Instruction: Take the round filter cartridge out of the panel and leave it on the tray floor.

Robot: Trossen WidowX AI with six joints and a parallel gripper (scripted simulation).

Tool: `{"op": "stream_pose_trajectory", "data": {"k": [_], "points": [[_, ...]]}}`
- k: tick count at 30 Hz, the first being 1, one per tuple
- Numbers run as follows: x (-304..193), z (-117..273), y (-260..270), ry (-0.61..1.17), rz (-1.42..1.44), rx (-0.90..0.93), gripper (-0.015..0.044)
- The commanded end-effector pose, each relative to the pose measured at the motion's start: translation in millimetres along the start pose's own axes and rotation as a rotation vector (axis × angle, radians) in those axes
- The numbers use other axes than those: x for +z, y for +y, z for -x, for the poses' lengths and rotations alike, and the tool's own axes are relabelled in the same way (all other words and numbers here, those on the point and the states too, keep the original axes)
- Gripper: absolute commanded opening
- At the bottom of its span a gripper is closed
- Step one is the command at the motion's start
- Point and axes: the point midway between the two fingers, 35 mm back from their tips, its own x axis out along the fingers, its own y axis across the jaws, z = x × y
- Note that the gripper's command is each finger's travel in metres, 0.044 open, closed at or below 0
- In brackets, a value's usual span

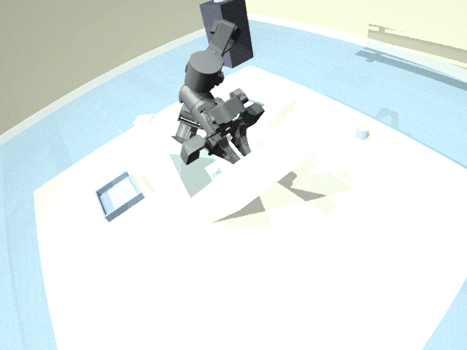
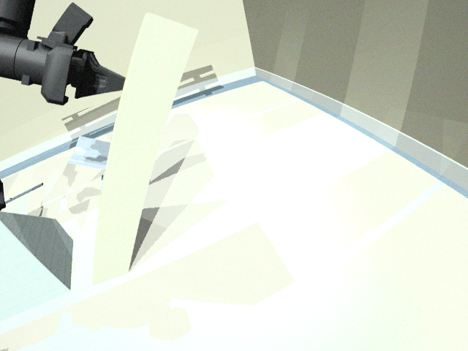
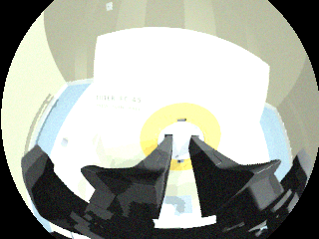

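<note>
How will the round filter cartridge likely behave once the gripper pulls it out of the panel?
The cartridge looks rigid, so it probably won't flex. The gripper pinches only its slotted centre, so it may slip. Being round, it might roll if set on edge in the tray.

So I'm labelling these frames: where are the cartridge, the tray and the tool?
cartridge (image 3: 207,121): wrist view, right of its yellow ring.
tray (image 1: 101,200): top view, left wall.
tool (image 3: 179,141): wrist view, midway between fingertips, shut on the cartridge.
</note>
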Motion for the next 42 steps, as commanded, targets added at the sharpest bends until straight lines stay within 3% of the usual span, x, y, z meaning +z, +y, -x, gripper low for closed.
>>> {"op": "stream_pose_trajectory", "data": {"k": [1,42], "points": [[-2.0,-5.3,0.3,0.008,-0.153,-0.005,0.0000],[-2.1,-5.9,0.3,0.003,-1.582,-0.010,0.0000]]}}
